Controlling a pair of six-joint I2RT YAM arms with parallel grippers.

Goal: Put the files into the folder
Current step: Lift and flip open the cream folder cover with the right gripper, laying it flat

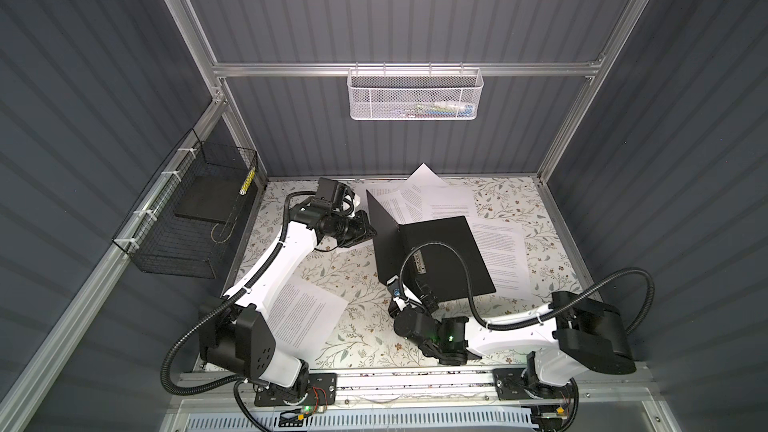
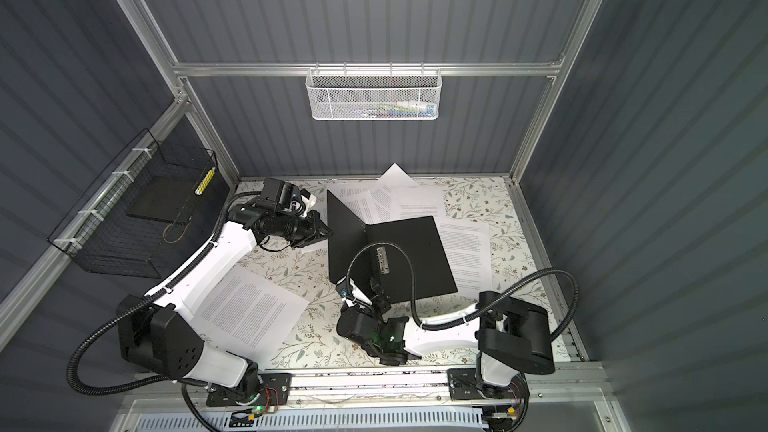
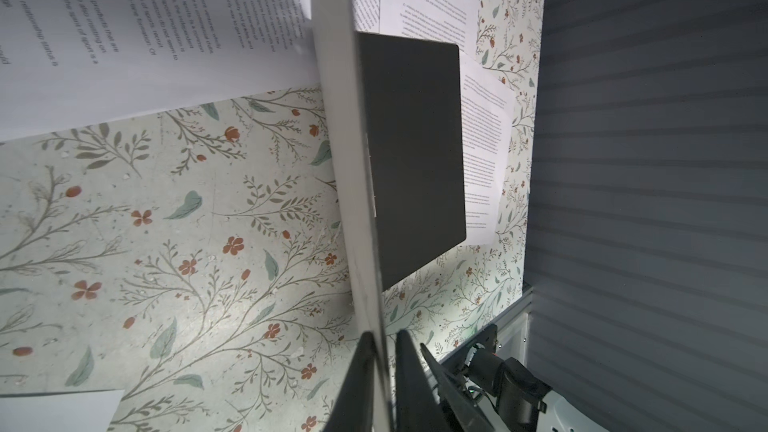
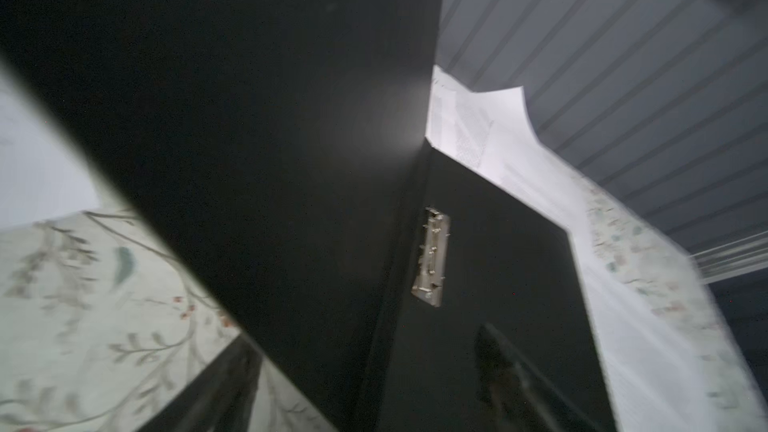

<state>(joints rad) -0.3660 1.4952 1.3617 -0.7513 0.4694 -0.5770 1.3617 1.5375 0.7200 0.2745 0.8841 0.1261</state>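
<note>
Left pincer point(image 1: 370, 231) clamps the folder's point(image 1: 440, 229) raised cover; right pincer point(image 1: 409, 288) stands apart by its spine

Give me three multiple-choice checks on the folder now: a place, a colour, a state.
1. Where on the folder is the metal clip? A the flat half, by the spine; B the raised half; C the outer face.
2. What colour is the folder's inside? A white; B black; C red.
3. What is the left gripper doing? A open, holding nothing; B pinching the raised half's edge; C out of sight.
Answers: A, it glints on the flat half in both top views; B, both inner faces look black; B, the left wrist view shows its fingers closed on that edge.
</note>
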